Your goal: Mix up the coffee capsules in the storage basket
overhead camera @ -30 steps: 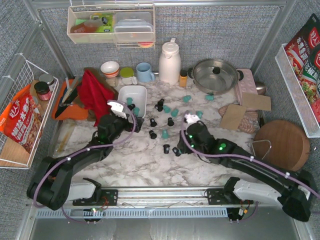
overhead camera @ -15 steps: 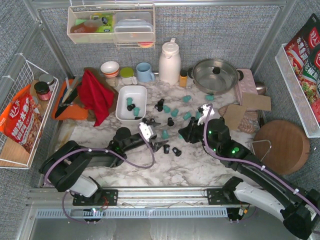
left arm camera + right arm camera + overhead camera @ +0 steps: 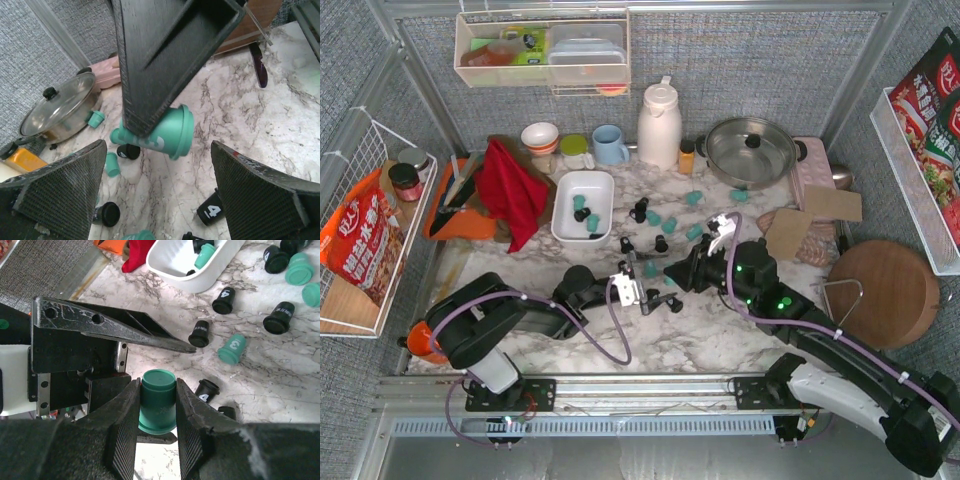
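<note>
– How are the arms set?
– The left arm [image 3: 520, 315] is stretched high above the tabletop [image 3: 710, 340], the left fingers [image 3: 60, 192] spread wide; the right arm [image 3: 760, 285] is reached toward it.
– And the capsules [image 3: 669, 226]?
– One teal capsule [image 3: 158, 399] is pinched by the right fingers [image 3: 197, 427]; others are scattered by the storage basket [image 3: 582, 184].

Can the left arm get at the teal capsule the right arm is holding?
Probably yes: the left gripper has its jaws open either side of the teal capsule, though the right gripper clamps it.

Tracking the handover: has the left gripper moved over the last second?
Yes. The left gripper has left the white tray, going right and down the top view.
</note>
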Motion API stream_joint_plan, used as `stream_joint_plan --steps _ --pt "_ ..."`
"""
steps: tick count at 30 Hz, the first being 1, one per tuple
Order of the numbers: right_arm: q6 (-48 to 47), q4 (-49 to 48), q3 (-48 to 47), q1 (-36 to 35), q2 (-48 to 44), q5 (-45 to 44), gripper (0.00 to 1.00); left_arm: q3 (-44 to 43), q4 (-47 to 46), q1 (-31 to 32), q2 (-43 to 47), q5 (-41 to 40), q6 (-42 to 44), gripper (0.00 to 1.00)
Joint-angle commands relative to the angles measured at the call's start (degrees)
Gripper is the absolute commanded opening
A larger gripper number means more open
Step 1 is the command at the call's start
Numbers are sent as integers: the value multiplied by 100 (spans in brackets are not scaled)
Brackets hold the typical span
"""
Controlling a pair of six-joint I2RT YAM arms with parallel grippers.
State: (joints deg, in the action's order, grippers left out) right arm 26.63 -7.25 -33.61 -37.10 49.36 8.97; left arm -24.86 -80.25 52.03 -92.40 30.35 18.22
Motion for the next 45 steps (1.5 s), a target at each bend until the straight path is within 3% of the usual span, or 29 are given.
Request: stream_joint_plan --steps 1,16,20,27,31,38,45 --pt "168 -352 97 -5 0 313 29 -41 -589 67 -79 -30 124 92" --pt "206 -274 252 -7 -164 266 30 -21 -991 192 -224 54 175 66" --pt "211 -258 258 -7 -194 240 33 -1 -1073 206 -252 29 202 53" --pt "189 -67 221 -5 -164 201 45 100 -1369 231 -306 -133 255 40" --pt "55 287 107 -8 -237 25 61 142 -1371 237 -318 -331 282 36" --pt "-382 941 -200 -2 -601 -292 63 271 -1278 224 -307 -977 243 34" --pt "-757 1452 -320 -20 -504 -560 63 184 -397 80 -2 -1941 -35 34"
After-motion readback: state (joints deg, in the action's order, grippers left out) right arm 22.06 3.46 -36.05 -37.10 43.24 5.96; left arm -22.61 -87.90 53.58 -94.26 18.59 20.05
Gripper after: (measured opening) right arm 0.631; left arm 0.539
